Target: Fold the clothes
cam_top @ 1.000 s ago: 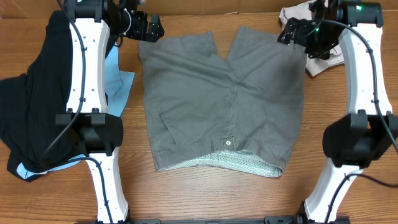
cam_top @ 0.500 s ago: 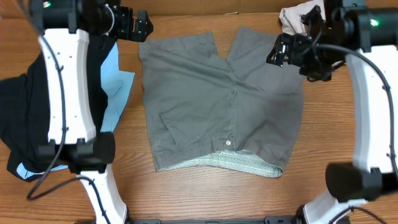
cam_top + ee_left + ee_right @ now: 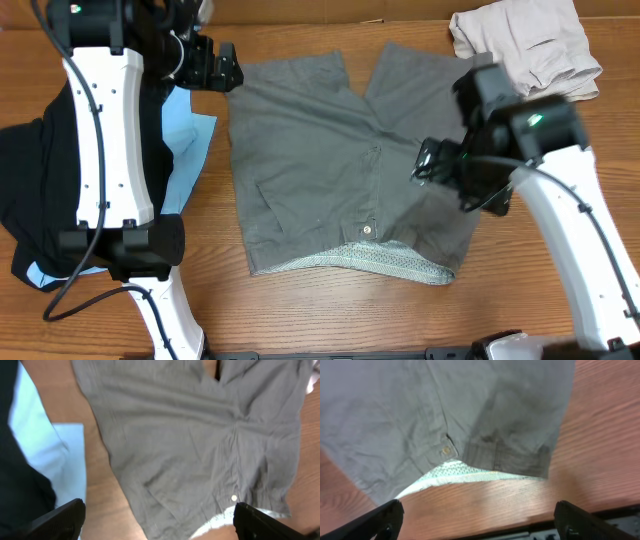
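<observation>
Closest to me there's a strip of bare table [image 3: 330,320] along the near edge, so decent room to work there. Next comes the waistband [image 3: 385,262] of the grey shorts [image 3: 320,150], pale lining showing, with the button [image 3: 367,230] just behind it. The shorts lie spread out mid-table, legs pointing away from me. My right gripper [image 3: 428,165] hangs over their right side, above the cloth, fingers spread wide with nothing in them. Bare wood runs along the right hem out to the table's side. On the left, a black garment [image 3: 30,190] is heaped over a light-blue piece [image 3: 192,135], with a narrow wood gap before the shorts' left edge. Farther back, my left gripper [image 3: 228,68] sits just beside the far-left leg corner, fingers also wide apart and empty. A beige piece [image 3: 525,45] is bunched in the far right corner, just beside the right leg.
</observation>
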You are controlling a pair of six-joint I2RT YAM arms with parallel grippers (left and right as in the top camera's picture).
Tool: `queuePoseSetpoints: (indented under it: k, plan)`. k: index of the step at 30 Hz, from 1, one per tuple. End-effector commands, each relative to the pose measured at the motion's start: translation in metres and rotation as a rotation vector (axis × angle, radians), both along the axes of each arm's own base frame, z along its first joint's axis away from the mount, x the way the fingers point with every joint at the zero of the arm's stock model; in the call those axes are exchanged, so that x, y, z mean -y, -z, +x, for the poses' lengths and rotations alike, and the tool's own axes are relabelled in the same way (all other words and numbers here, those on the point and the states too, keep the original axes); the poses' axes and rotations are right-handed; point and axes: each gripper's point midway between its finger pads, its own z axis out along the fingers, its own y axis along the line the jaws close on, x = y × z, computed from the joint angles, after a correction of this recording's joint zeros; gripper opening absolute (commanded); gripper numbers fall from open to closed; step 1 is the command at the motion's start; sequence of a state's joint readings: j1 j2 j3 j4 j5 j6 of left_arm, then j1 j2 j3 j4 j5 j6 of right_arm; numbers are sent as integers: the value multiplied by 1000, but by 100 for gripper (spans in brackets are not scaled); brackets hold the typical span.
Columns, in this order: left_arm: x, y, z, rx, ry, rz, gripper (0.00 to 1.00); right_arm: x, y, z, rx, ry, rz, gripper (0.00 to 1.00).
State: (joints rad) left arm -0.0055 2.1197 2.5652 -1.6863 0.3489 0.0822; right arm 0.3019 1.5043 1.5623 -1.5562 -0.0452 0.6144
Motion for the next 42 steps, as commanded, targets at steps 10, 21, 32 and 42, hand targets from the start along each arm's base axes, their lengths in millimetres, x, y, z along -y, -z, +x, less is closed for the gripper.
queuePoseSetpoints:
  k: [10,21,32,42]
  plan:
    - [22,55,-17,-196,-84,186,99,-53,101,-51,-100,7,56,99]
    - [30,53,-7,-153,-90,175,98,-56,145,-44,-4,29,25,82]
    - [33,52,2,-118,-89,168,99,-39,169,-50,-5,122,-37,78]
    - [33,52,3,-112,-82,170,100,-15,173,-38,57,181,-152,66]
